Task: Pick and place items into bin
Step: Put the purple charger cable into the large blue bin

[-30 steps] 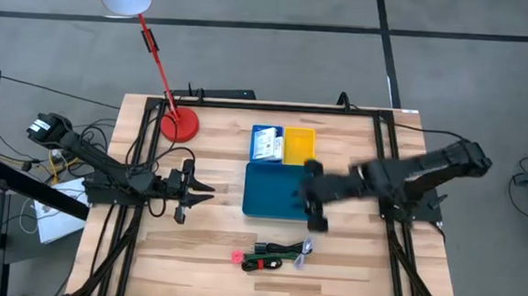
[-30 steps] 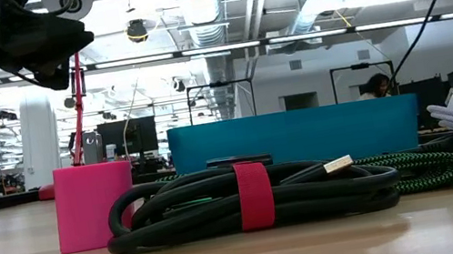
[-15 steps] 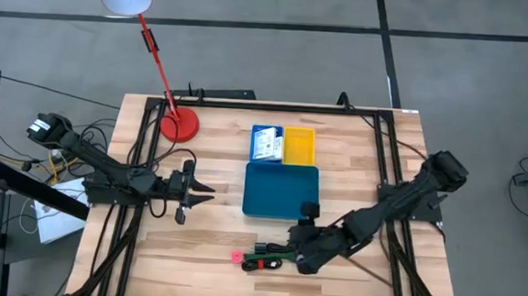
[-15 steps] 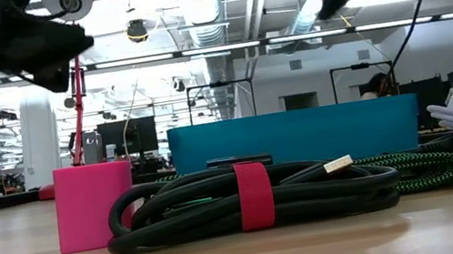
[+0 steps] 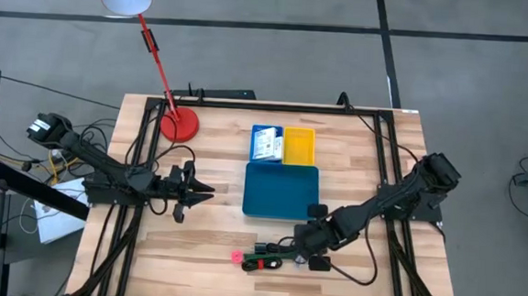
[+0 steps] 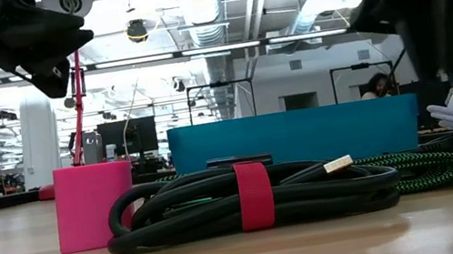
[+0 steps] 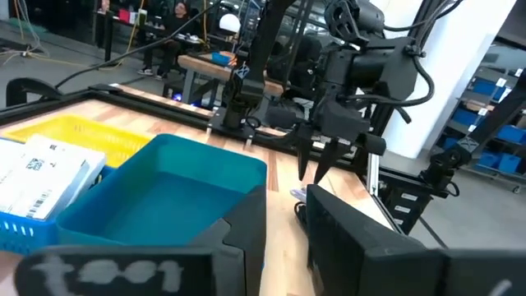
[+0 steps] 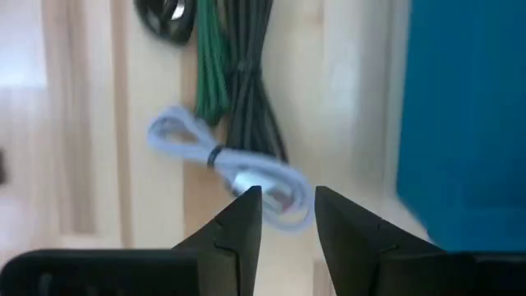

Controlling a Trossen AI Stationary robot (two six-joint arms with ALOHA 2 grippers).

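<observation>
The right gripper [image 8: 282,215] hangs over a pale looped cable [image 8: 226,160], its fingers partly apart and empty. Beside that lie a green cord [image 8: 210,70] and a black cable bundle [image 6: 252,198]; the teal tray [image 5: 281,191] is near. The low view shows the bundle's red strap and the pink block [image 6: 93,205]. The left gripper [image 5: 203,190] waits left of the tray, jaws narrowly parted, holding nothing.

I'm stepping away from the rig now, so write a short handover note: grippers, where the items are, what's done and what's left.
Right gripper: open, nothing held, poised over the white cable.
Left gripper: waiting beside the teal tray, holding nothing.
Done: a white packet lies in the small blue tray.
Teal tray and yellow tray show nothing inside.
Left: white cable, green-and-black cable, black cable bundle and pink block, all on the table.
</observation>
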